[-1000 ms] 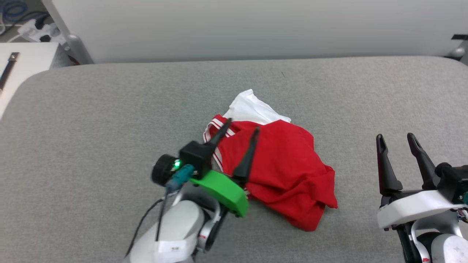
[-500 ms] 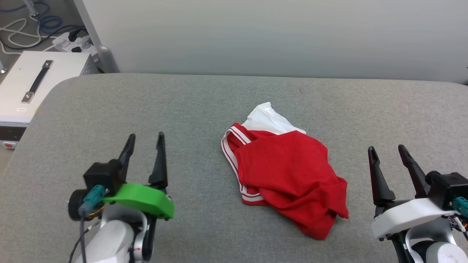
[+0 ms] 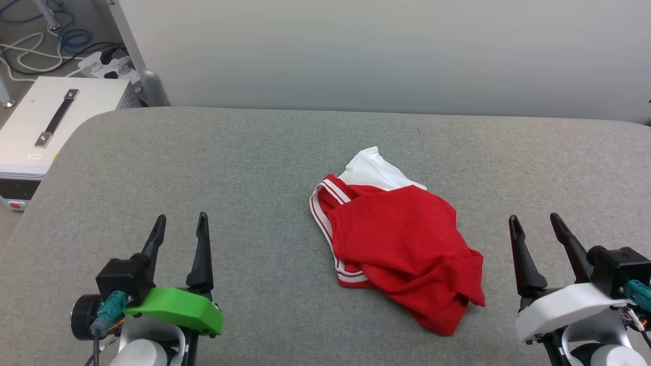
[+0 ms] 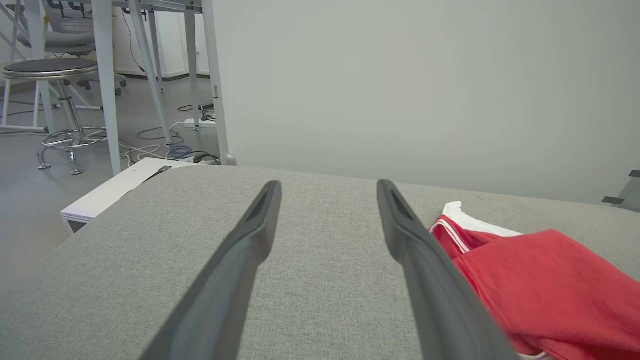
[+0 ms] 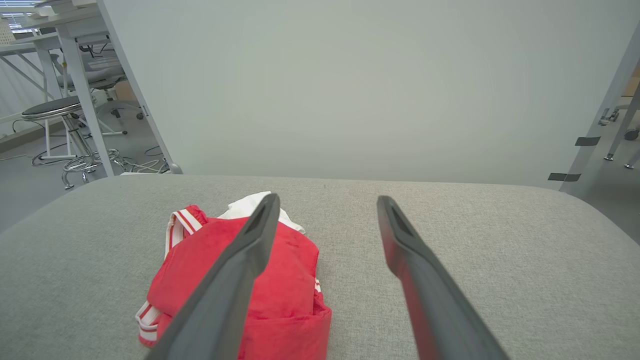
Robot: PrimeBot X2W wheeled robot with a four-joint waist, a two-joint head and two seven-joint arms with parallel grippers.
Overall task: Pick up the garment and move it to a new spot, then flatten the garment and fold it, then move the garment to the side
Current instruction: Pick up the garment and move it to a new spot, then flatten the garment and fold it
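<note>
At the lower left of the head view, the left gripper (image 3: 182,217) sits over the grey pad (image 3: 254,162), its fingers spread apart with nothing between them. The right gripper (image 3: 533,217) at the lower right is parted the same way and also empty. Both point up the view, away from the robot.

Between them, nearer the right gripper but touching neither, the garment (image 3: 402,244) lies crumpled on the pad. It is a red heap with a white sleeve poking out at the far side and red-white striped trim along its left edge. No print shows.

From the left wrist the garment (image 4: 550,280) lies just right of the fingers; from the right wrist it (image 5: 295,285) lies to their left, partly behind one.

Off the pad's left end stands a white box (image 3: 30,127) with a dark handle, cables (image 3: 46,46) on the floor behind it. A pale wall (image 3: 356,51) runs along the far edge.
</note>
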